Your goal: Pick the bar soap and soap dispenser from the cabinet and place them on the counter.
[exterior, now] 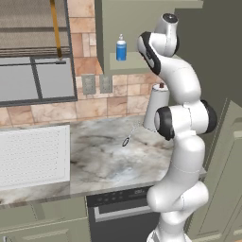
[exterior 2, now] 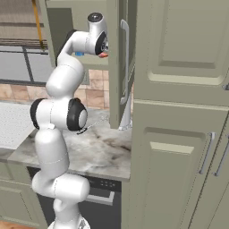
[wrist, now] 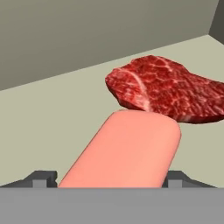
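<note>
Gripper: one gripper point(wrist: 113, 179), reached into the cabinet point(exterior: 142, 28); in the hand view its two dark fingertips point(wrist: 41, 178) stand apart, one on each side of the bar soap point(wrist: 127, 151).
Finger state: spread to either side of the soap; whether the pads press on it I cannot tell, since the contact lies at the picture's lower edge.
Bar soap: one coral-pink rounded block, lying flat on the cabinet's inner shelf point(wrist: 52, 113), running from between the fingertips out ahead of them.
Meat: one dark red marbled slab point(wrist: 168, 92), past the far end of the soap and off to one side of the fingers; its near edge touches or overlaps the soap's far end.
Soap dispenser: one blue bottle with a white pump top, the soap dispenser point(exterior: 121, 47), upright on the shelf in the left base view, well apart from the hand, to its left.
Counter: one marble-veined counter point(exterior: 104, 156), below the cabinet and well below the fingers.
Paper-towel roll: one white roll point(exterior: 155, 106) standing on the counter under the cabinet, partly behind the arm.
Cabinet door: one panelled door point(exterior 2: 117, 62) swung open, with one long silver bar handle point(exterior 2: 126, 62), just right of the hand in the right base view.
</note>
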